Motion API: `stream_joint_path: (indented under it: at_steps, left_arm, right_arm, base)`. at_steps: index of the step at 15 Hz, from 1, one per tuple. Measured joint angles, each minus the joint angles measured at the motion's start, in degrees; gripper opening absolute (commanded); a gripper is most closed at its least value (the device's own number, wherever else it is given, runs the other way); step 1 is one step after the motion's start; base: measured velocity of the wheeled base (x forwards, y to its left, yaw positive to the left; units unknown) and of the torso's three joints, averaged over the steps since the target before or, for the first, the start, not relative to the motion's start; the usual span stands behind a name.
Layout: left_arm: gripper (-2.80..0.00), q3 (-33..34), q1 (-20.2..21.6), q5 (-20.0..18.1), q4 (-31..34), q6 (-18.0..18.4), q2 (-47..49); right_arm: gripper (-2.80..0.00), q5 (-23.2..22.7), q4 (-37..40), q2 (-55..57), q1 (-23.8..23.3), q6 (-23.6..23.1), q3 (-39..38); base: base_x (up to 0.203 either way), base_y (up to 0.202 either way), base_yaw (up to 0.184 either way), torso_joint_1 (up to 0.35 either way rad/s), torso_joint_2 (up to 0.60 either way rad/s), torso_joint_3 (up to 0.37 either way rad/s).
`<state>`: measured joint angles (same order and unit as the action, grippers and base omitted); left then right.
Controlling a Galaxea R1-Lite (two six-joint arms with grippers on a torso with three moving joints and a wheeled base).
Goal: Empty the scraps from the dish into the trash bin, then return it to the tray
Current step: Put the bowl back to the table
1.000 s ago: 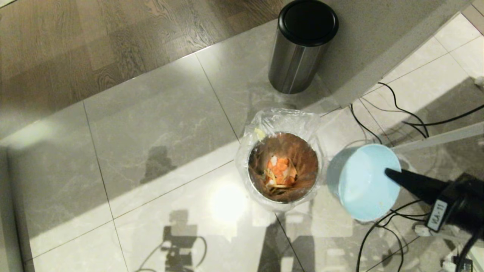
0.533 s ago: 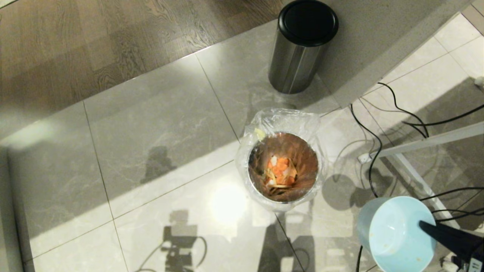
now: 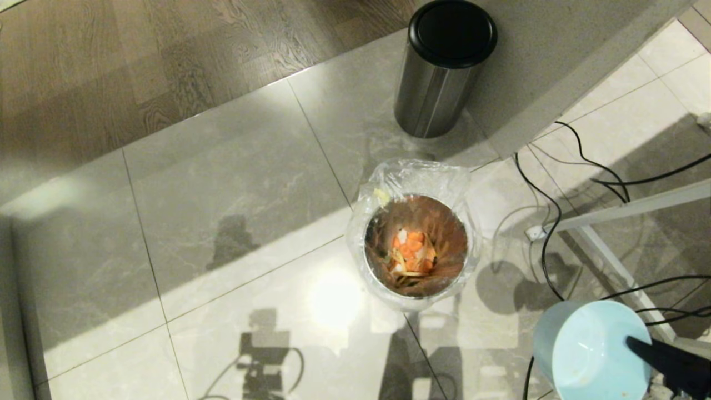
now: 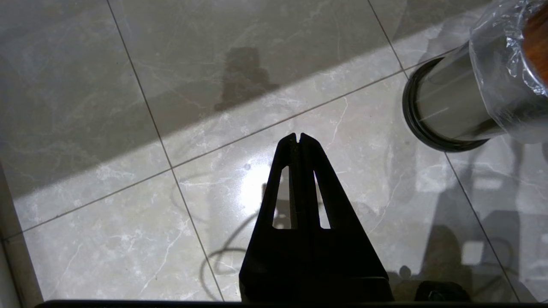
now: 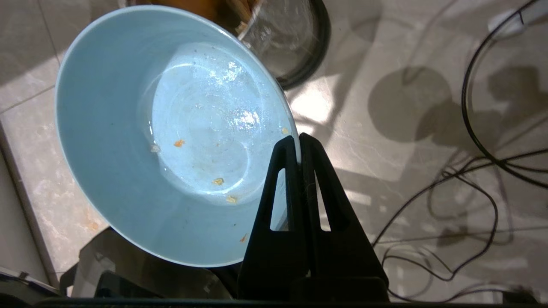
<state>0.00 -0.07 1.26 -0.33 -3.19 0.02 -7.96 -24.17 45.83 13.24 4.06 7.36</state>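
Glossy tiled floor (image 3: 233, 183), with brown wood-look flooring at upper left. Pale blue dish (image 3: 591, 351) is held tilted at lower right, rim pinched by the closed right gripper (image 5: 299, 139); only crumbs are left inside. Scraps (image 3: 412, 253) are seen in the lined trash bin (image 3: 414, 183), near the dish but apart. Left gripper (image 4: 298, 137) is closed, empty, over floor.

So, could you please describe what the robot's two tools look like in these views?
Both look alike. The left tool is matte black: two long fingers tapering to a narrow tip, each with a slim triangular cut-out, widening into a broad black base. The right tool has the same black, tapered, cut-out shape. No markings or cables show on either one here.
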Motion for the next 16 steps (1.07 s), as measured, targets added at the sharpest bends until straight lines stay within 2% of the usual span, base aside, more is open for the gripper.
stream_joint_path:
  at_steps: [5,9,12,14,16]
  left_arm:
    - [-2.80,0.0,0.0,0.0,0.0,0.0,0.0]
    - [-2.80,0.0,0.0,0.0,0.0,0.0,0.0]
    - [-2.80,0.0,0.0,-0.1,0.0,0.0,0.0]
    - [-2.80,0.0,0.0,-0.1,0.0,0.0,0.0]
    - [-2.80,0.0,0.0,0.0,0.0,0.0,0.0]
  right_arm:
    - [-2.80,-0.5,1.1,-8.3,-7.5,-3.7,-6.4]
    - [-2.80,-1.7,9.7,-21.3,-12.1,-4.2,-7.2]
    - [-2.80,-1.7,14.6,-31.8,-13.1,-4.1,-7.3]
    - [-2.80,0.9,15.4,-36.5,-13.1,-4.3,-7.4]
    - [-2.80,7.5,17.3,-38.9,-13.2,-4.9,-7.4]
  base:
    - [0.000,0.000,0.000,0.000,0.00,0.000]
    - [0.000,0.000,0.000,0.000,0.00,0.000]
    - [0.000,0.000,0.000,0.000,0.00,0.000]
    - [0.000,0.000,0.000,0.000,0.00,0.000]
    - [0.000,0.000,0.000,0.000,0.00,0.000]
